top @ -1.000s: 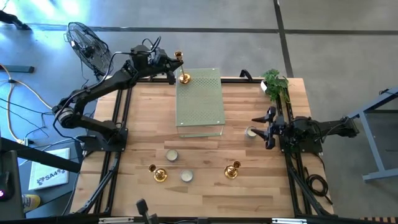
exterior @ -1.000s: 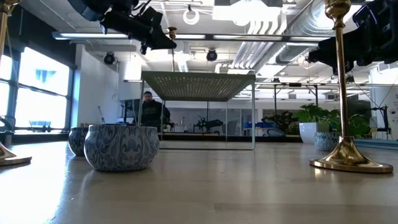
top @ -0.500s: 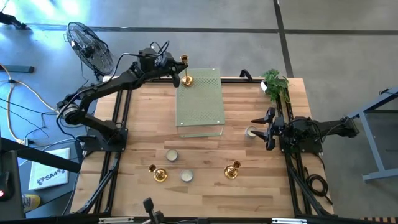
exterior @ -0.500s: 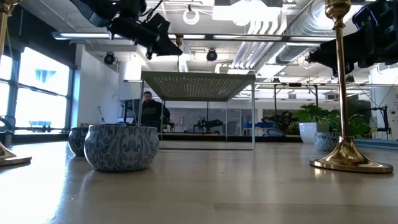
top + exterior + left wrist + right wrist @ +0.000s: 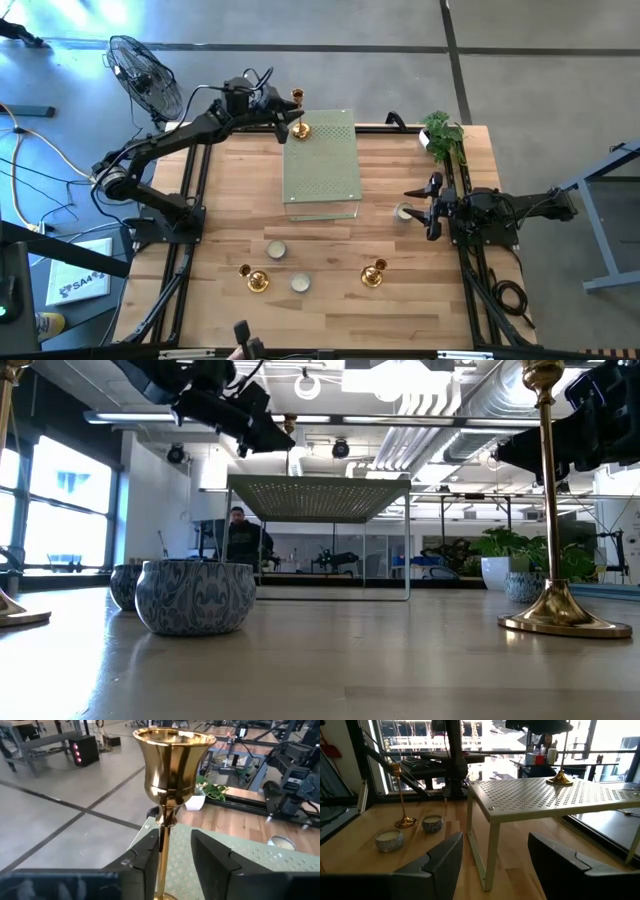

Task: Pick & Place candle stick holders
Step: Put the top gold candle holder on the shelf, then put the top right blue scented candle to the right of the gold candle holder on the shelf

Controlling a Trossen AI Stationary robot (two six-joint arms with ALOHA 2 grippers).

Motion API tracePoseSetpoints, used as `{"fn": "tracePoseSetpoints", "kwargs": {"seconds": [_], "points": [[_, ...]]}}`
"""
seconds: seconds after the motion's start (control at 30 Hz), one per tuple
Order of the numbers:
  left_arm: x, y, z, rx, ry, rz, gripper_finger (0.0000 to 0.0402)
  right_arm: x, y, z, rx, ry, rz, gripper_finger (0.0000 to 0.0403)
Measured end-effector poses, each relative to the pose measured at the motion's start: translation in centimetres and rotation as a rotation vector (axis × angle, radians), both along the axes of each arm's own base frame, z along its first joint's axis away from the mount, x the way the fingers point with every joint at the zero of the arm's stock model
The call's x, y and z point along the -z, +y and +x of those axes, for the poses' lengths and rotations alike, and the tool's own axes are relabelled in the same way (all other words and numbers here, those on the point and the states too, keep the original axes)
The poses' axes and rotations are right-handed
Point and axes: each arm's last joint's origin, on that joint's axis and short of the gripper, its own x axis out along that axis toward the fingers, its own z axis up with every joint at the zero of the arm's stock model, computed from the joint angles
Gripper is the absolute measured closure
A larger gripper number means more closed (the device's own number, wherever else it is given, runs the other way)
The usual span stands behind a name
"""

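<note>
Wooden butcher-block table (image 5: 330, 250) carries, nearest, two shiny gold candle stick holders (image 5: 257, 281) and low blue-grey patterned cups (image 5: 300, 283). Midway stands a pale green perforated metal slab (image 5: 322, 165); a third gold holder (image 5: 299, 128) stands on its far corner, between the left gripper's (image 5: 172, 857) parted fingers. At the table's right edge the right gripper (image 5: 495, 857) waits, jaws apart. Grey concrete floor (image 5: 400, 60) lies beyond.

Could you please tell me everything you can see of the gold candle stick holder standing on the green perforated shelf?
The gold candle stick holder is shiny, brass-like metal: a flared cup on a slim stem above a round base. It stands upright near the far left corner of the perforated shelf. The left tool straddles its stem with fingers parted; one finger lies close against the stem.
</note>
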Motion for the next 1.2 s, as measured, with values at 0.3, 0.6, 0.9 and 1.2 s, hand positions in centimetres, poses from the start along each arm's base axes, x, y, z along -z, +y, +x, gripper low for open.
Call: {"fn": "tracePoseSetpoints", "kwargs": {"seconds": [0.3, 0.6, 0.9, 1.2], "points": [[-0.3, 0.0, 0.0, 0.0, -0.029, 0.007, 0.0186, 0.0, 0.0, 0.0, 0.013, 0.004, -0.001, 0.0183], [-0.1, -0.2, -0.9, -0.087, 0.02, -0.097, 0.0112, 0.1, -0.3, -0.1, 0.094, 0.008, -0.008, 0.0183], [-1.8, -2.6, -3.5, -0.09, 0.08, -0.118, 0.0103, -0.2, -0.2, 0.0, 0.081, -0.027, 0.05, 0.0183], [-3.1, -5.4, -6.4, -0.057, 0.137, -0.175, 0.0103, -0.3, -0.4, -0.1, 0.128, -0.031, -0.018, 0.0183]]}}
